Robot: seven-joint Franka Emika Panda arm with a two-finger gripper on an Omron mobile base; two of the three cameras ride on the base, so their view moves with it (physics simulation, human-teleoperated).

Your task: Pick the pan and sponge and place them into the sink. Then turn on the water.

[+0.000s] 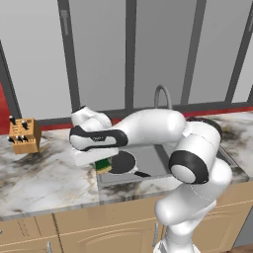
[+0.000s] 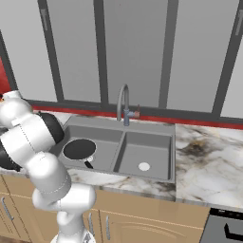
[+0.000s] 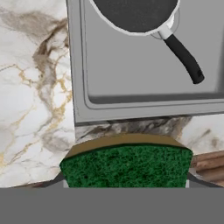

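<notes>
While I am watching through the hand camera, the gripper is pinching the sponge, green face toward the lens, so I am carrying it rather than resting it anywhere. It is hanging over the marble counter's front edge, just beside the sink, not yet inside. Farther on, the pan is already lying in the left basin, handle pointing outward. Beyond, the faucet is showing no water.

Grey window panels, marble counter, wooden cabinets, knife block
</notes>
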